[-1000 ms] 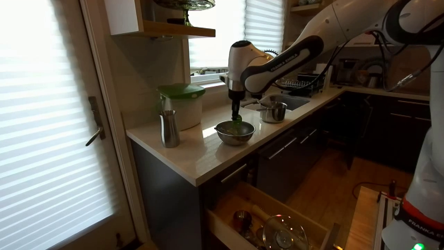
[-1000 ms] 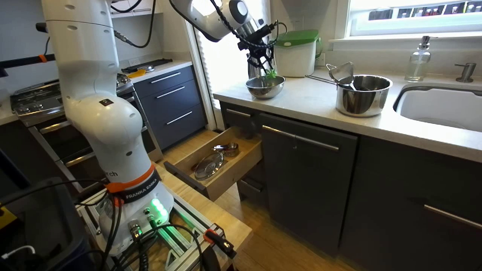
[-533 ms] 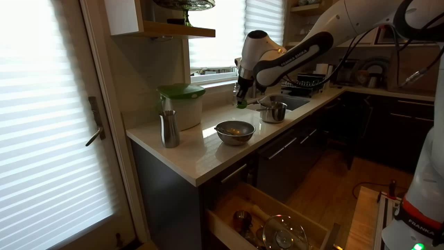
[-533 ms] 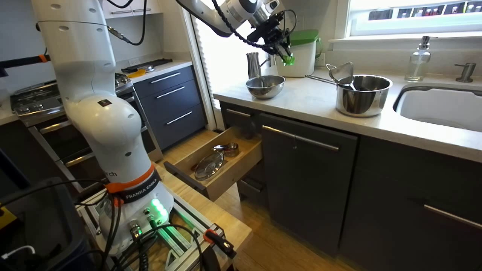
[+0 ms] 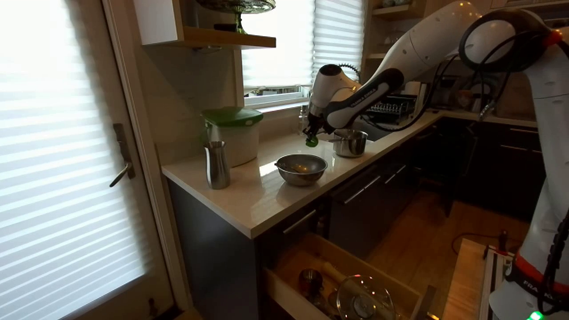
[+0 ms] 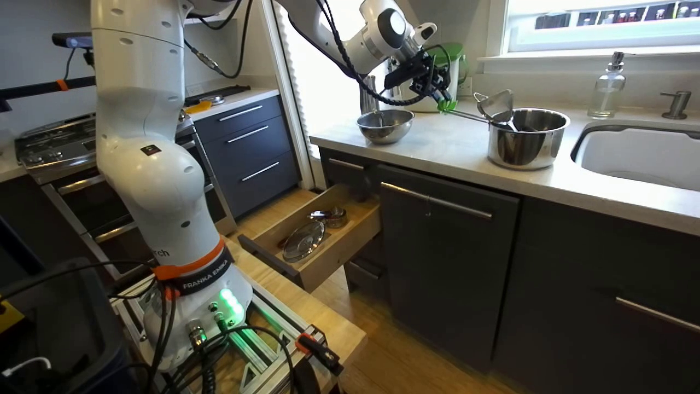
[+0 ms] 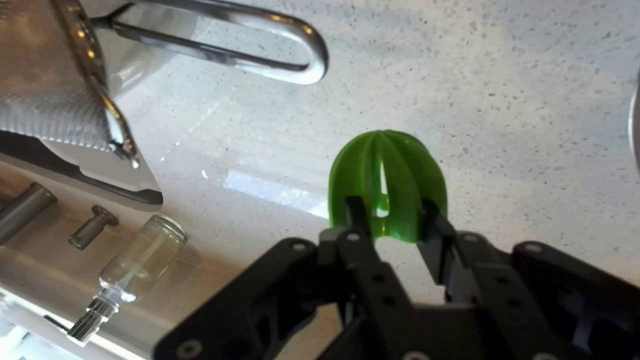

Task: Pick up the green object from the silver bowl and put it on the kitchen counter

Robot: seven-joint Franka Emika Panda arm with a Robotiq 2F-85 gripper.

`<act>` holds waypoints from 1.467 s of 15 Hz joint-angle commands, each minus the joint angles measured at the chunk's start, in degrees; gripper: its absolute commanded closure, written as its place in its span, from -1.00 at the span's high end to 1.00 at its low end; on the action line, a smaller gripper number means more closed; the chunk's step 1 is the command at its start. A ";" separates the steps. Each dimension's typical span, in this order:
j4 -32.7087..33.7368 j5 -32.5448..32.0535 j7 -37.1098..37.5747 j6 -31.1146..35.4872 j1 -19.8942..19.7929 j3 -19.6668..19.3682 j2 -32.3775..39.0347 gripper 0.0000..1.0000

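In an exterior view, a pot (image 6: 526, 146) with a strainer (image 6: 499, 106) stands right of the pincer (image 6: 444, 99), a bottle (image 6: 607, 90) farther right, a bin (image 6: 454, 53) behind, a canister (image 6: 367, 98) left; well below-left, an open drawer (image 6: 344, 249) holds a lid (image 6: 304, 241).

End effector (image 7: 393, 210) grips the green object (image 7: 404, 187) over speckled counter (image 7: 500, 125)

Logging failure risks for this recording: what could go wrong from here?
Slipping: the end effector seems to pinch the green ribbed dome near one end, so it may twist loose. Snagging: the looped metal handle beside the saucepan looks close in the wrist view and might get bumped on lowering. Rolling: the rounded dome could roll once released on the kitchen counter.
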 commanded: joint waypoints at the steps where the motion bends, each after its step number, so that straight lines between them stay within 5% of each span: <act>1: 4.82 6.14 -2.93 -1.96 -0.45 0.56 5.42 -0.85; 6: 8.58 13.86 -9.18 -5.42 -1.44 2.18 9.15 -0.85; 7: 9.26 14.62 -10.02 -6.48 -1.47 2.29 9.57 -0.16; 8: 10.03 14.96 -10.48 -7.41 -1.34 2.16 9.92 0.15; 14: 7.66 11.85 -10.96 -13.44 1.38 1.18 4.72 0.98; 22: -2.23 -3.30 -7.95 -30.87 7.11 2.51 -9.62 0.98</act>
